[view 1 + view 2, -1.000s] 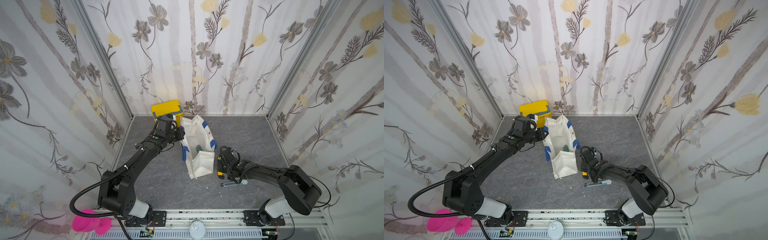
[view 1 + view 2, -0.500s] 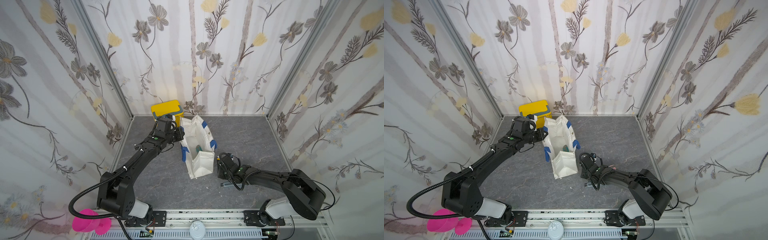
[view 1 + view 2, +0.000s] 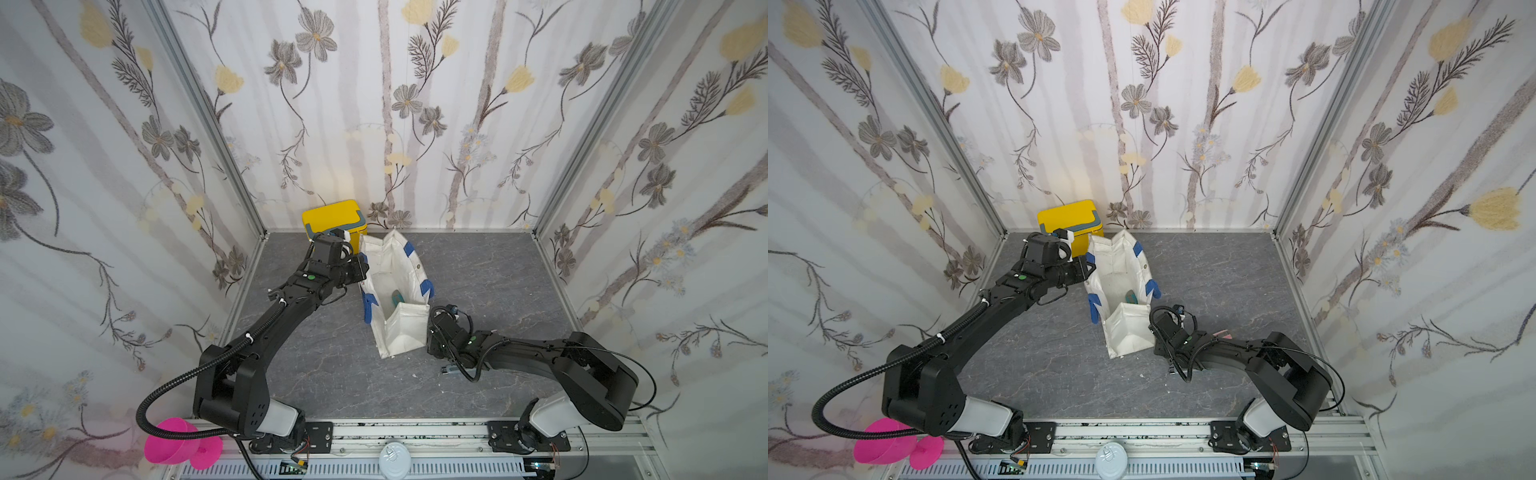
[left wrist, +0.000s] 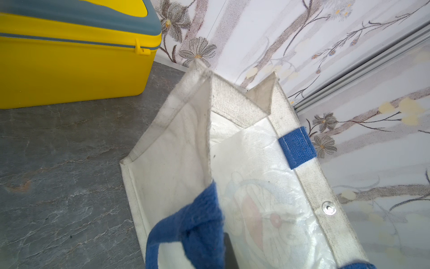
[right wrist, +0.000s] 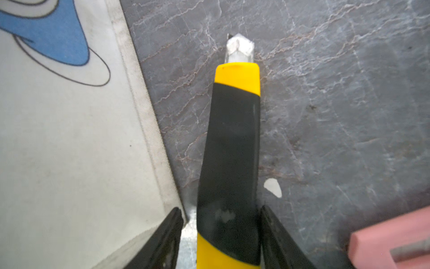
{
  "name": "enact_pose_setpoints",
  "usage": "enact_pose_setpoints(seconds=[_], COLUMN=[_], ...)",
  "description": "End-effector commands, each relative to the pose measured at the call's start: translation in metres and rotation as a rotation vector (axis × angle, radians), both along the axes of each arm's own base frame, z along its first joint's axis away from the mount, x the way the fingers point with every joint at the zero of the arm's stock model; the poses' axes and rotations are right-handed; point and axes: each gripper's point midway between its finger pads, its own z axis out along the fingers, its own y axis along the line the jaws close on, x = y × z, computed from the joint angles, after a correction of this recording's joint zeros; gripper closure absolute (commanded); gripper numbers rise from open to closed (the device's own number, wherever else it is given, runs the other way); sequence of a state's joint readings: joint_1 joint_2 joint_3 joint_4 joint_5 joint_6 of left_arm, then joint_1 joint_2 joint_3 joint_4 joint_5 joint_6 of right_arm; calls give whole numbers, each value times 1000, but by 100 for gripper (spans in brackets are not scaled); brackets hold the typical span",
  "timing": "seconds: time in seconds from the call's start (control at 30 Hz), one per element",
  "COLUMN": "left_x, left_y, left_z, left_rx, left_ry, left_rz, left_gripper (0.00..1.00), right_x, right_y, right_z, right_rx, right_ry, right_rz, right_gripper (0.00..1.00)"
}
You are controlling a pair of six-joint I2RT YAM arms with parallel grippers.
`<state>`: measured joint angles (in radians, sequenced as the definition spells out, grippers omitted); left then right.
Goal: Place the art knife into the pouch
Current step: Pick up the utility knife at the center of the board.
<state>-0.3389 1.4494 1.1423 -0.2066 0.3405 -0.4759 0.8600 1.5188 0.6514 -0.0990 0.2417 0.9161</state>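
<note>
My right claw [image 5: 220,208] has sunk lower beside the pouch [image 3: 395,332] and spread wider, now straddling the knife [image 5: 232,139], which lies unpinched on the table [image 5: 337,116], while my left claw [image 3: 360,266] stays pinched on the pouch, so grabbing comes next.

This is a robot test cell in a lab, dressed to look domestic. Three wall panels [image 3: 415,124] carry floral wallpaper, yet bare aluminium posts [image 3: 208,118] join them at the corners, so it is a built booth rather than a room. The grey stone-look surface [image 3: 498,266] ends at the lower edge of the frame in a slotted aluminium rail [image 3: 415,432]. The left arm [image 3: 282,324] and right arm [image 3: 582,374] are bolted to it, cables trailing. At centre stand household props — a pouch [image 3: 401,332] and a yellow box [image 3: 328,214].
</note>
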Motion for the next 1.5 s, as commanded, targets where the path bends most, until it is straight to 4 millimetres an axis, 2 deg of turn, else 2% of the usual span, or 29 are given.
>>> enact_pose_setpoints(seconds=[0.0,0.23,0.33,0.57,0.7,0.8,0.97,1.3,1.47], left_x=[-2,-2,-2,-3,-3,-3,-2,-1,-1], left_y=[-3,5,6,6,7,7,10,13,14], left_z=[9,14,15,14,13,11,9,12,12], left_rx=[-44,-71,-82,-97,-98,-101,-106,-114,-122], left_ry=[-8,-26,-30,-26,-28,-25,-22,-31,-32], left_rz=[-7,12,10,4,5,2,8,11,12], left_gripper=[100,100,100,100,100,100,100,100,100], right_x=[-27,-39,-40,-36,-34,-31,-21,-14,-7], right_y=[-14,-12,-13,-13,-12,-7,0,0,-2], right_z=[-16,-18,-17,-11,-9,-4,15,27,40], right_rx=[-56,-74,-67,-42,-40,-16,40,67,93], right_ry=[122,129,121,94,87,66,5,-21,-60], right_rz=[-29,-45,-61,-82,-85,-79,-89,-122,-150], right_gripper=[45,46,54,61,68,67,67,66,66])
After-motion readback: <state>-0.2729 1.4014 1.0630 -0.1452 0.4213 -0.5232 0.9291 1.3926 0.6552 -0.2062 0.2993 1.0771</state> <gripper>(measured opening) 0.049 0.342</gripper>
